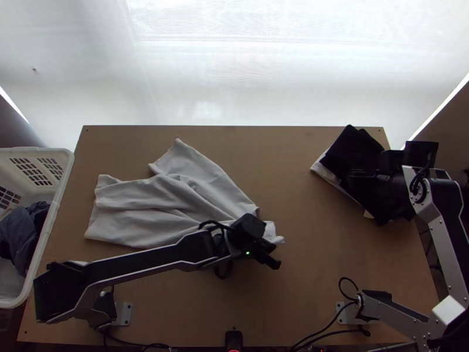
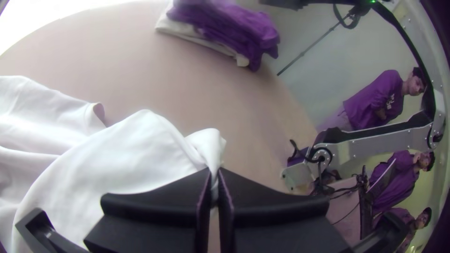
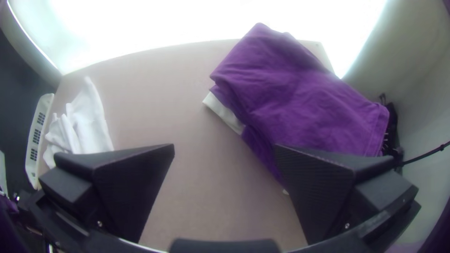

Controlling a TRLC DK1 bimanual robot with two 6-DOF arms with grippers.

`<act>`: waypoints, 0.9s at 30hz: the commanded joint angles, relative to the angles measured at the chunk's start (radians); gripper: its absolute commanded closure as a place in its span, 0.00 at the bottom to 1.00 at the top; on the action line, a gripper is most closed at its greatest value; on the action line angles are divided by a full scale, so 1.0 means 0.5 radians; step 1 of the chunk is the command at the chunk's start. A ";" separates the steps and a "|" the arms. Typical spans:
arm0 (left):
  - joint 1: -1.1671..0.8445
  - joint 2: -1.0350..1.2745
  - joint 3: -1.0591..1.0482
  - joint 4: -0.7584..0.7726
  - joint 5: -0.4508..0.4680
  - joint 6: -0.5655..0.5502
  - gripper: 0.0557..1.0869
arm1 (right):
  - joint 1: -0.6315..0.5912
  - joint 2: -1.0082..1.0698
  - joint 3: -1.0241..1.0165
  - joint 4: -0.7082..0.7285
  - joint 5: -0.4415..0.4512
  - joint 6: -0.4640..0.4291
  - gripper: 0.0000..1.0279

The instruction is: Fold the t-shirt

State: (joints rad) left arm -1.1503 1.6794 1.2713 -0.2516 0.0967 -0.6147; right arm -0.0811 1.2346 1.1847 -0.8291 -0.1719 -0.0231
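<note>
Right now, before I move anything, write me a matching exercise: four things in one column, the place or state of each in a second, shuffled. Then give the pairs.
Things
1. White t-shirt
2. Left gripper
3. Right gripper
4. White basket

Places and states
A. Open, close to the purple cloth
B. By the left side of the table, with dark cloth inside
C. Lying with loose folds, mostly on the table's left half
D. Shut on a bunched bit of white fabric

Pairs: 1-C, 2-D, 3-A, 4-B
</note>
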 commanded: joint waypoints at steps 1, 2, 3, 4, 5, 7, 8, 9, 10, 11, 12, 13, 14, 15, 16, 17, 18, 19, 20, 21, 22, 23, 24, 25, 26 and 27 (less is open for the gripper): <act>-0.083 0.255 0.366 0.083 0.018 -0.108 0.97 | 0.006 0.056 0.008 0.008 0.000 -0.009 0.04; -0.092 0.283 0.415 0.083 0.018 -0.111 0.97 | 0.006 0.059 0.011 0.014 0.000 -0.012 0.04; -0.098 0.320 0.467 0.083 0.015 -0.136 0.97 | 0.006 0.062 0.014 0.026 0.000 -0.012 0.04; -0.102 0.369 0.528 0.083 0.015 -0.166 0.97 | 0.006 0.062 0.014 0.029 0.000 -0.012 0.04; -0.108 0.418 0.590 0.083 0.015 -0.188 0.97 | 0.006 0.065 0.011 0.029 0.000 -0.015 0.04; -0.123 0.482 0.691 0.083 0.003 -0.194 0.97 | 0.006 0.068 -0.001 0.029 0.000 -0.015 0.04; -0.126 0.491 0.722 0.083 0.000 -0.185 0.95 | 0.006 0.068 -0.004 0.029 0.000 -0.015 0.04; -0.126 0.488 0.740 0.089 0.000 -0.173 0.83 | 0.006 0.065 -0.004 0.029 0.000 -0.015 0.04; -0.120 0.470 0.746 0.092 0.000 -0.151 0.65 | 0.006 0.059 -0.010 0.029 -0.003 -0.015 0.04; -0.108 0.436 0.743 0.092 0.000 -0.096 0.50 | 0.009 0.050 -0.016 0.029 -0.003 -0.012 0.04; -0.083 0.393 0.737 0.098 0.000 -0.035 0.24 | 0.015 0.034 -0.028 0.029 -0.006 -0.015 0.04; -0.046 0.359 0.749 0.101 0.000 0.018 0.03 | 0.030 0.022 -0.041 0.032 -0.015 -0.015 0.04; 0.006 0.320 0.756 0.098 0.003 0.048 0.04 | 0.039 0.013 -0.053 0.032 -0.018 -0.015 0.04; 0.061 0.271 0.765 0.104 0.009 0.061 0.04 | 0.052 0.003 -0.059 0.032 -0.021 -0.015 0.04; 0.119 0.228 0.789 0.104 0.018 0.073 0.04 | 0.070 -0.003 -0.065 0.045 -0.018 -0.015 0.04; 0.181 0.178 0.814 0.086 0.049 0.079 0.04 | 0.088 -0.006 -0.068 0.048 -0.021 -0.015 0.04; 0.251 0.132 0.835 0.077 0.101 0.079 0.04 | 0.116 -0.003 -0.065 0.051 -0.018 -0.012 0.04; 0.310 0.086 0.863 0.061 0.110 0.076 0.04 | 0.150 0.000 -0.059 0.054 -0.018 -0.006 0.04; 0.377 0.053 0.891 0.031 0.107 0.076 0.04 | 0.174 0.013 -0.050 0.054 -0.018 0.006 0.04; 0.448 0.031 0.918 -0.021 0.107 0.076 0.04 | 0.199 0.043 -0.022 0.045 -0.021 0.037 0.04; 0.527 0.016 0.921 -0.064 0.107 0.076 0.04 | 0.245 0.083 0.005 0.026 -0.021 0.068 0.04; 0.613 0.004 0.912 -0.120 0.107 0.076 0.04 | 0.288 0.126 0.030 0.014 -0.040 0.077 0.04; 0.699 -0.006 0.900 -0.193 0.107 0.082 0.04 | 0.309 0.172 0.057 0.014 -0.089 0.095 0.04; 0.791 -0.015 0.869 -0.261 0.110 0.097 0.04 | 0.337 0.231 0.085 0.008 -0.172 0.111 0.04; 0.880 -0.027 0.823 -0.325 0.107 0.137 0.04 | 0.371 0.292 0.110 0.002 -0.267 0.138 0.04; 0.966 -0.055 0.765 -0.359 0.107 0.183 0.04 | 0.389 0.362 0.131 -0.005 -0.393 0.166 0.04</act>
State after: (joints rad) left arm -0.9058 1.7184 1.6932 -0.3008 0.1425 -0.5808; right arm 0.0307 1.2934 1.1927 -0.8165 -0.2142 0.0044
